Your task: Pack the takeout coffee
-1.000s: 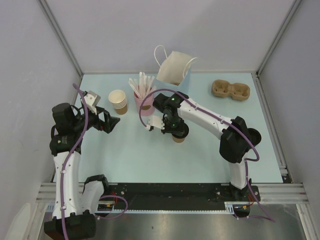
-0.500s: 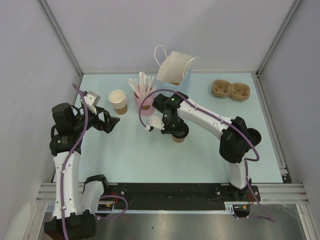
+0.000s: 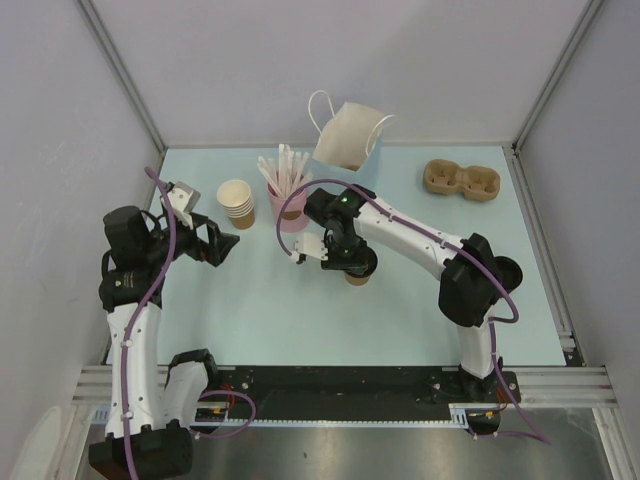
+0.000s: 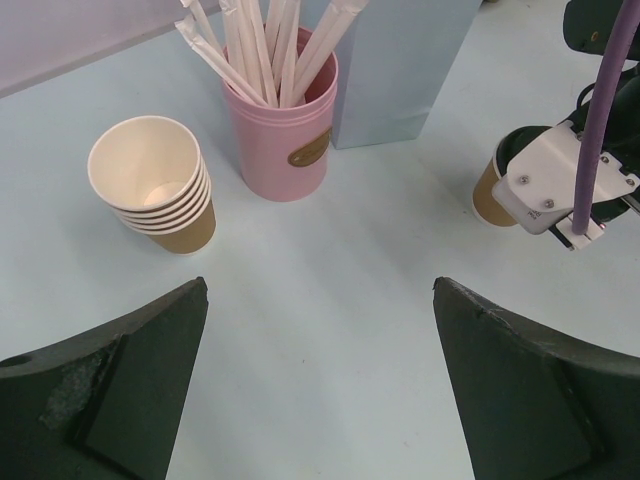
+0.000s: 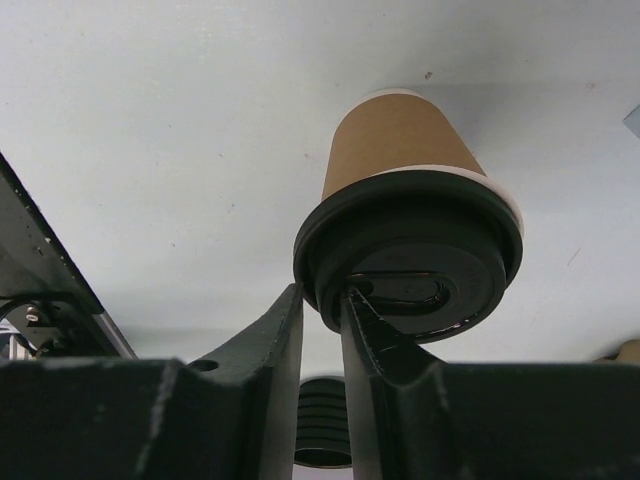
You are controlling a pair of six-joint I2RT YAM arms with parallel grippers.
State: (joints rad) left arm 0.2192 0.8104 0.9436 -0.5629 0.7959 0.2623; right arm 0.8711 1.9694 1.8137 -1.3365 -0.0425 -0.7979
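From above, the takeout coffee (image 3: 356,279) stands upright near the middle of the tabletop (image 3: 300,320), the right gripper (image 3: 350,266) directly over it. The paper bag (image 3: 348,135) sits at the far edge, well apart. The left gripper (image 3: 225,245) hangs off to the left.

Left wrist: its fingers (image 4: 130,380) are spread wide on nothing, facing the pink straw cup (image 4: 285,150) and the stack of lidless cups (image 4: 155,185).

Right wrist: the fingers (image 5: 275,340) straddle the rim of the black lid (image 5: 410,250), one outside, one on top, barely parted; whether they bite I cannot tell. Opening the right gripper looks like the step in hand. Next calls for a sure hold, then a lift toward the bag's mouth
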